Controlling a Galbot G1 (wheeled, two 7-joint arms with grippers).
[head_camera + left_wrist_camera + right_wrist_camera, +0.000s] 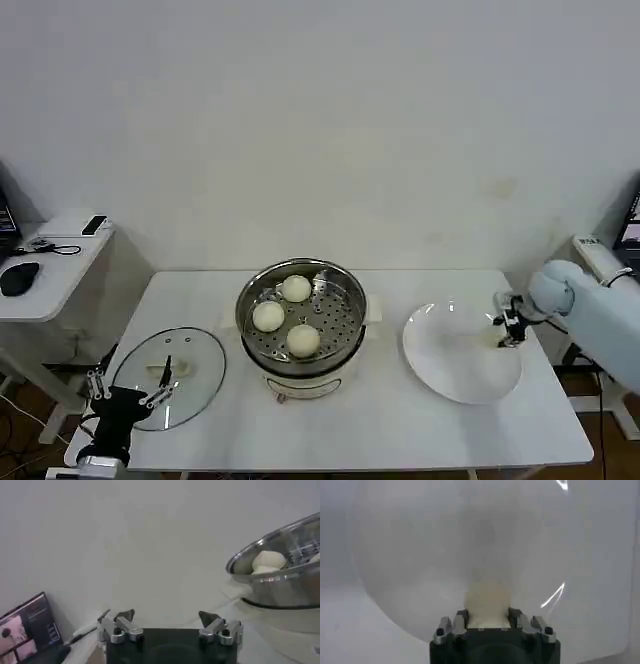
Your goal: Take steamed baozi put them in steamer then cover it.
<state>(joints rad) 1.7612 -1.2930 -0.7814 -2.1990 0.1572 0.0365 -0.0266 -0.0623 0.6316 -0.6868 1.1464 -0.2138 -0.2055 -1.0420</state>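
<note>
The shiny steel steamer (300, 318) stands mid-table with three pale baozi on its perforated tray: one at the back (296, 288), one on the left (268, 316), one in front (303, 341). My right gripper (505, 330) is at the right rim of the white plate (455, 362), shut on a fourth baozi (487, 604) that sits between its fingers just over the plate. My left gripper (127, 387) hangs open at the table's front left corner, over the near edge of the glass lid (172, 375). In the left wrist view the steamer (280, 575) shows with a baozi (268, 560) inside.
The glass lid lies flat left of the steamer, knob up. A side table (45, 265) with a mouse and cables stands at the far left. A monitor (27, 625) shows beyond the table's left edge.
</note>
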